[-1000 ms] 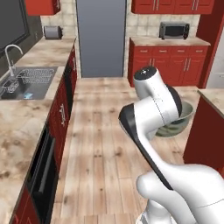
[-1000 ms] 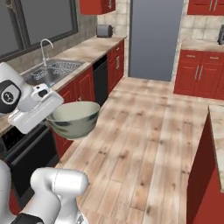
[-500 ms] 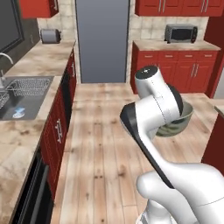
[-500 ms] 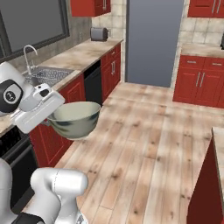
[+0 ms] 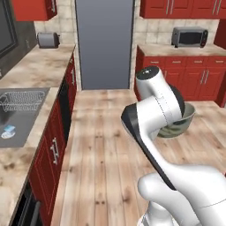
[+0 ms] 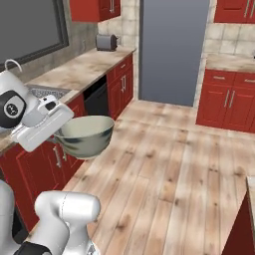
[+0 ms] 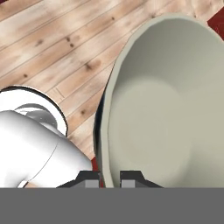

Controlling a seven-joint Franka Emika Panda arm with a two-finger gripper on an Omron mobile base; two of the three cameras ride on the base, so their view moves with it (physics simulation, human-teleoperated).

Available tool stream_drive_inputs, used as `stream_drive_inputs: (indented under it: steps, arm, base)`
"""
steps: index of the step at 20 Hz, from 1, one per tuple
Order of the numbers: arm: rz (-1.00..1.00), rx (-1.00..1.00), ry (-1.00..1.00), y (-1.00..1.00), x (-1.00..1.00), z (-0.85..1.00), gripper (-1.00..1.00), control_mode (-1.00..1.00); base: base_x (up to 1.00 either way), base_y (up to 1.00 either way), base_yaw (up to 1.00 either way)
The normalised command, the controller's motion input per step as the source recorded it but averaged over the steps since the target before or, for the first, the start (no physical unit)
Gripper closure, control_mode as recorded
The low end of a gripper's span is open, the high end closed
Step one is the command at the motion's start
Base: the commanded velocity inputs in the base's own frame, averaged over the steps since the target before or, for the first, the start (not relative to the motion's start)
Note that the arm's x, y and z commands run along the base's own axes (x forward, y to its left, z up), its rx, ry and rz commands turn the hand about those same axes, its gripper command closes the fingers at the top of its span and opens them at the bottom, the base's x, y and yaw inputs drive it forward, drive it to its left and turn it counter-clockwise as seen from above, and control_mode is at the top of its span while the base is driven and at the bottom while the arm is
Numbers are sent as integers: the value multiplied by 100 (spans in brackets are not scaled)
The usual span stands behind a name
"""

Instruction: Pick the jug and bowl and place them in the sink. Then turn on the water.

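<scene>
The bowl (image 6: 83,135) hangs in mid-air above the wooden floor (image 6: 164,164), upright, pinched by its rim in the gripper (image 7: 109,178), whose fingers (image 7: 131,177) are clamped either side of the rim. The hand view looks straight into the bowl's pale cream inside (image 7: 168,100), which neither base view shows so fully. In the left base view the arm (image 5: 152,110) stands in the way, so only the bowl's right part (image 5: 183,120) peeks out behind it. That view also takes in the sink (image 5: 17,119) on the left counter, well apart from the bowl, with a wire rack (image 5: 22,99) and a small blue-white disc (image 5: 8,131), perhaps the drain, low in the basin. A toaster (image 6: 106,42) sits far along the counter (image 6: 82,69) and a microwave (image 5: 189,36) on the opposite one.
</scene>
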Motion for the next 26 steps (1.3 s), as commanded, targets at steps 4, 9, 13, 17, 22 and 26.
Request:
stream_drive_inputs:
  steps: [4,9,13,17,22,26]
  arm:
    - [0,0,0,0,0,0,100,100]
    - [0,0,0,0,0,0,100,100]
    - [0,0,0,0,0,0,100,100]
    - [0,0,0,0,0,0,100,100]
    - [0,0,0,0,0,0,100,100]
    - [0,0,0,0,0,0,100,100]
  base:
    - [72,-14,3]
    - [75,-8,6]
    - [83,0,9]
    - [86,-1,10]
    - [83,-14,23]
    - [60,-18,44]
